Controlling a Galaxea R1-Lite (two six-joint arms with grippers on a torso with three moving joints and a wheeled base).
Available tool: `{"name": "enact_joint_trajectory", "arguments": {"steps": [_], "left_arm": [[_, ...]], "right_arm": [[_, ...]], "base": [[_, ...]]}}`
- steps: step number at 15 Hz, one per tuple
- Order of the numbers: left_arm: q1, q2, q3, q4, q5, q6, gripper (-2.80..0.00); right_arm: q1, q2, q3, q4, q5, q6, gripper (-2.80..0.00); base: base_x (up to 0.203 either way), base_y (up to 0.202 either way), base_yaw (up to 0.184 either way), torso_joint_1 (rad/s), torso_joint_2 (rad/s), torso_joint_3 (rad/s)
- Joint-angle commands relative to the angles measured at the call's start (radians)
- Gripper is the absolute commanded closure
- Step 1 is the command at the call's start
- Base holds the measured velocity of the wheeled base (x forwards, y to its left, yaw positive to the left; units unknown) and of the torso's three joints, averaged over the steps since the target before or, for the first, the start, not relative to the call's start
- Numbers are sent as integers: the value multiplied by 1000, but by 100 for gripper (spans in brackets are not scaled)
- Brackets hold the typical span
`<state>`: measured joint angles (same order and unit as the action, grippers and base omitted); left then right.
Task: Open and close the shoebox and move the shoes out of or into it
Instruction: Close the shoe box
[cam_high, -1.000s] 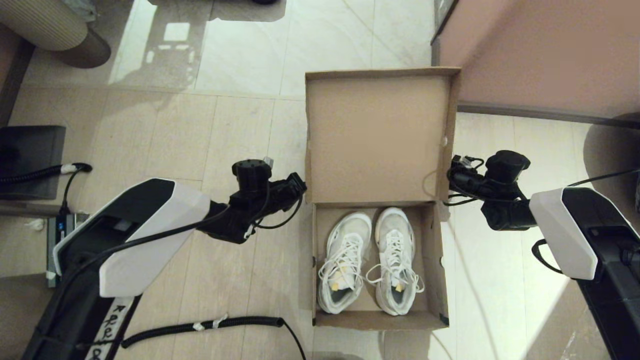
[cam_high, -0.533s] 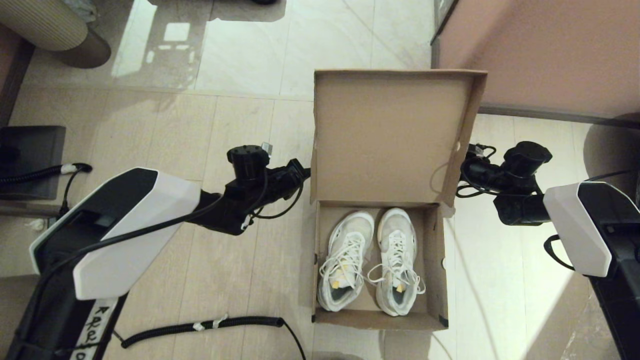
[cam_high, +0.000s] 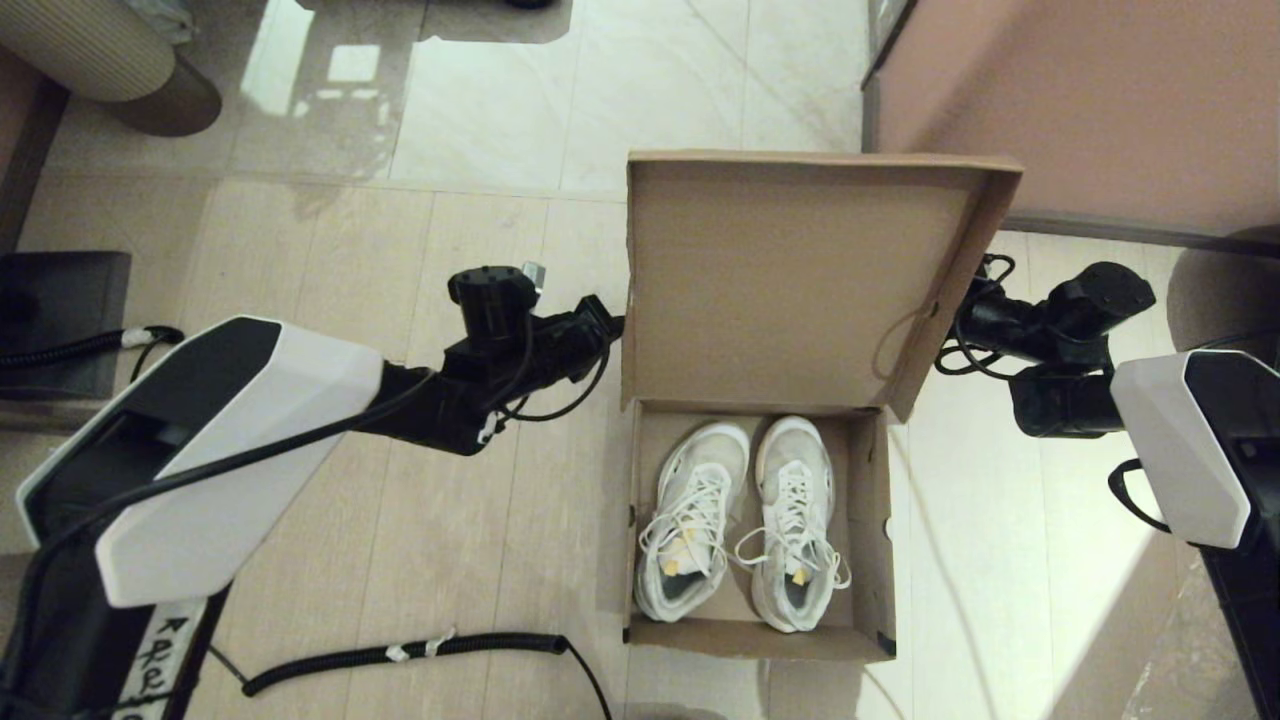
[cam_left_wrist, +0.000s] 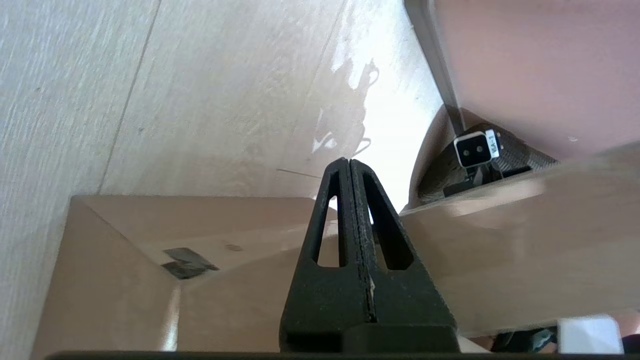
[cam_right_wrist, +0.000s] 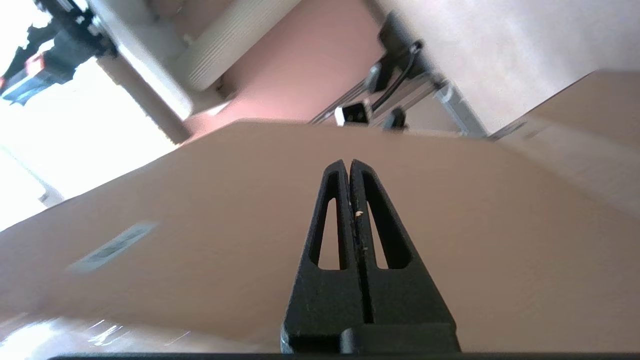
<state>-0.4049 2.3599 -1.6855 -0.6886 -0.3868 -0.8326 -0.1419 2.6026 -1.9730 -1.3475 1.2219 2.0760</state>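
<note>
The brown shoebox (cam_high: 878, 520) stands open on the floor, its hinged lid (cam_high: 780, 280) tilted up from the far edge. Both white shoes (cam_high: 692, 520) lie side by side inside, toes toward the hinge. My left gripper (cam_high: 612, 325) is shut with nothing in it, its tips against the lid's left edge; in the left wrist view it (cam_left_wrist: 348, 161) points over the lid (cam_left_wrist: 500, 240). My right gripper (cam_right_wrist: 348, 162) is shut and empty too, against the lid's outer face (cam_right_wrist: 225, 225), which hides its tips in the head view. A white label (cam_right_wrist: 112, 247) shows on that face.
A large pinkish-brown furniture block (cam_high: 1100, 100) with a grey rim stands just behind and right of the box. A black coiled cable (cam_high: 400, 652) lies on the floor at the near left. A dark flat unit (cam_high: 60, 320) sits far left, a ribbed beige cylinder (cam_high: 90, 50) at back left.
The lid has swung higher and still leans away from me, its right edge spreading outward. Both grippers rose with it; the right arm moved right and up.
</note>
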Motion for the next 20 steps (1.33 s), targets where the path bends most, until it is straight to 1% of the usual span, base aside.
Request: {"name": "enact_joint_trajectory", "arguments": {"steps": [1,2,4,6,11,12,14,17,18,20], "left_arm": [[2,-51,-2,17,-1,-5,0],[6,-68,-1,26,0,-4,0],[18,-100,3,29,0,-5,0],[38,-126,6,62,15,-4,0],[47,-116,-4,65,17,-4,0],[50,-111,-14,63,17,-3,0],[64,-95,-54,63,20,-3,0],[77,-22,-191,59,38,8,0],[77,11,-242,60,35,17,0],[76,61,-256,50,0,58,0]], "right_arm": [[-20,-16,1,-125,27,122,0],[-28,-21,2,-176,37,173,0],[-33,-35,2,-182,44,248,0],[-30,-58,3,-183,65,265,0],[1,-77,3,-183,95,290,0],[2,-81,2,-183,113,301,0],[2,-95,2,-183,141,330,0],[1,-133,18,-183,209,352,0],[1,-154,44,-183,221,357,0],[1,-199,106,-183,238,358,0]], "base": [[0,0,0,0,0,0],[0,0,0,0,0,0],[0,0,0,0,0,0],[0,0,0,0,0,0],[0,0,0,0,0,0],[0,0,0,0,0,0],[0,0,0,0,0,0],[0,0,0,0,0,0],[0,0,0,0,0,0],[0,0,0,0,0,0]]}}
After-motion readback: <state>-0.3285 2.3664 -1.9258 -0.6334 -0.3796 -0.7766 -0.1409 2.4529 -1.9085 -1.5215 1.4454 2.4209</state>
